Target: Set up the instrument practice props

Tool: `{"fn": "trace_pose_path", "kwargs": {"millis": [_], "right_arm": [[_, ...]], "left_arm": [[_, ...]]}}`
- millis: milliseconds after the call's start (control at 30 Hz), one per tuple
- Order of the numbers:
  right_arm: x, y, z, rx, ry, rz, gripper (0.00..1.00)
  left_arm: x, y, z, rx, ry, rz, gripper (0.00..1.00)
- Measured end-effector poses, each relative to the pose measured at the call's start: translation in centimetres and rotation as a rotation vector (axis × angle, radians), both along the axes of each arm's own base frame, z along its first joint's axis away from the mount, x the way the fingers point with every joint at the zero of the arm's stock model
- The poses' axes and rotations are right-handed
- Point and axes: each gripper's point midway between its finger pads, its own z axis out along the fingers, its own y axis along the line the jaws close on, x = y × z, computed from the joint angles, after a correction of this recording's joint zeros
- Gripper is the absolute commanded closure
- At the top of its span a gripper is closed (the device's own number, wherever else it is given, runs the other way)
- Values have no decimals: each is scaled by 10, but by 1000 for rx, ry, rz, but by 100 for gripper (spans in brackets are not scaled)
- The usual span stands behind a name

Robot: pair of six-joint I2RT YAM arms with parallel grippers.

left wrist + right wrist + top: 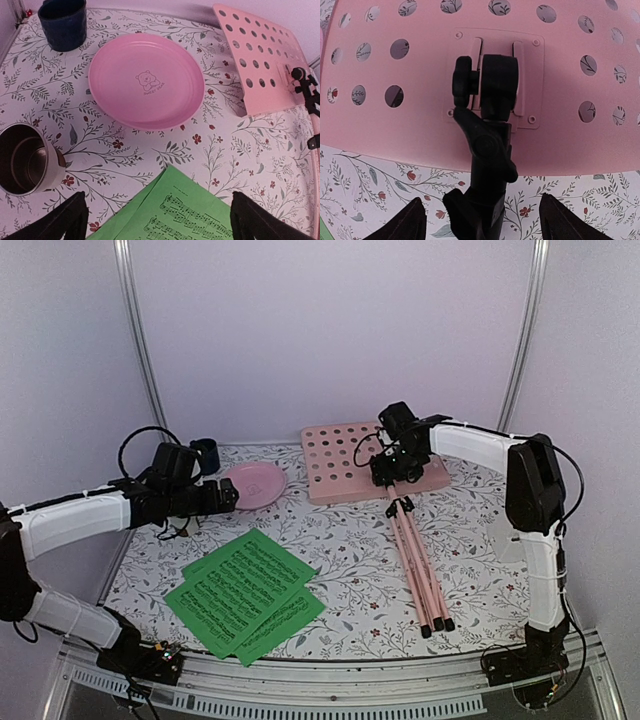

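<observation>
Floral-patterned table [350, 550] between pale lilac walls [330, 330]

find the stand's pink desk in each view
top external: desk lies flat at back centre, right of the plate.
left wrist: desk in the top right corner, again right of the plate.
right wrist: desk fills the upper two thirds.
shared landmark: the black clamp on the desk, central in right wrist, at the right edge in left wrist.

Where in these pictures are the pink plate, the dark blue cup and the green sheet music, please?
Pink plate [146, 80]: left wrist view, its flat middle.
Dark blue cup [63, 25]: left wrist view, its outer wall.
Green sheet music [245, 590]: top external view, the uppermost page.
</observation>
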Motion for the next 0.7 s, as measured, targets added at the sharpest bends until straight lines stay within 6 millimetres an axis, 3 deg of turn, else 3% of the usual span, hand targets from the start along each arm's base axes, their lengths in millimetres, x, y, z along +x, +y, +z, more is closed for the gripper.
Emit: {"fn": "trace_pose_path", "kwargs": {"millis": [300,533,600,700], "right_arm": [[11,-4,-27,-68,8,-27,49],[26,1,-29,-81,-13,-37,65],[28,2,-29,-82,-17,-34,72],[28,2,-31,-87,-17,-51,91]], "left_arm": [[3,-2,-2,5,7,0,1],[7,-3,-12,23,34,0,1],[9,-3,-12,30,34,1,1],[10,-1,-13,47,39,9,1]]}}
